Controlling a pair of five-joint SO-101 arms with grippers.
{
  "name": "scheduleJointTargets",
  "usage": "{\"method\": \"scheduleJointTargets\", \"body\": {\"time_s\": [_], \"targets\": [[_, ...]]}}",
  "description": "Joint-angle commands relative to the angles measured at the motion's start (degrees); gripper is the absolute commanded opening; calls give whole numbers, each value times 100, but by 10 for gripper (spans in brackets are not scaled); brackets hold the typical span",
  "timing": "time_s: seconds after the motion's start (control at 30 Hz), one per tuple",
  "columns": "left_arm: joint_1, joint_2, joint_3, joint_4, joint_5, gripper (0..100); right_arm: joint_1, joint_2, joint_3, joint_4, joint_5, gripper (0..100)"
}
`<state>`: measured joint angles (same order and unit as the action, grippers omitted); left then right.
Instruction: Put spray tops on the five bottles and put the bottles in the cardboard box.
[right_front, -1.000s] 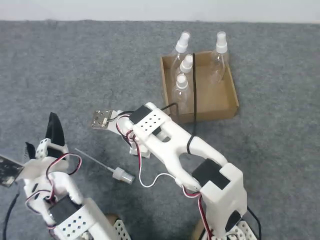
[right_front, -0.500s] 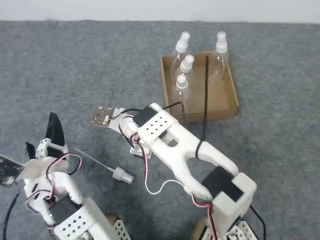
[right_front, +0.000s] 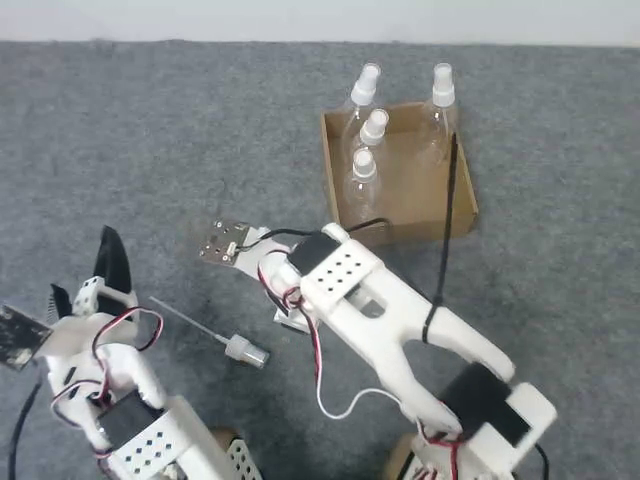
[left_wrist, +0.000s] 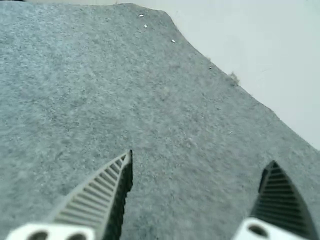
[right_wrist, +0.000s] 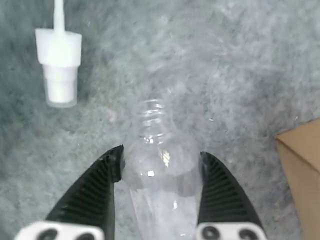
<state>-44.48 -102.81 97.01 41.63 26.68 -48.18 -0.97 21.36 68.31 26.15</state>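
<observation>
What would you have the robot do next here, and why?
Probably send the open left gripper to the spray top lying loose on the carpet and pick it up. The right gripper is closed on the bottle, whose threaded neck is bare, and the left one is empty.

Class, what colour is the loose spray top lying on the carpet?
White; the spray top shows best in the right wrist view.

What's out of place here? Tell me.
One spray top lies loose on the carpet, tube sticking out, near an uncapped bottle held between the right gripper's fingers. Nothing looks spilled or damaged.
</observation>
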Motion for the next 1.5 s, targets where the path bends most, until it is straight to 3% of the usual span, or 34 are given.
{"method": "scheduleJointTargets", "body": {"time_s": [0.0,0.63,0.83,1.47], "targets": [[9,35,-48,26,-264,377,-22,-769,220,-330,-185,51],[563,35,-48,-9,-343,375,-22,-2193,1688,-1710,-519,51],[571,70,-48,141,-1319,375,-22,-2378,1864,-1868,-519,51],[1099,70,-84,554,-2664,320,224,-2378,1837,-1877,-545,51]]}}
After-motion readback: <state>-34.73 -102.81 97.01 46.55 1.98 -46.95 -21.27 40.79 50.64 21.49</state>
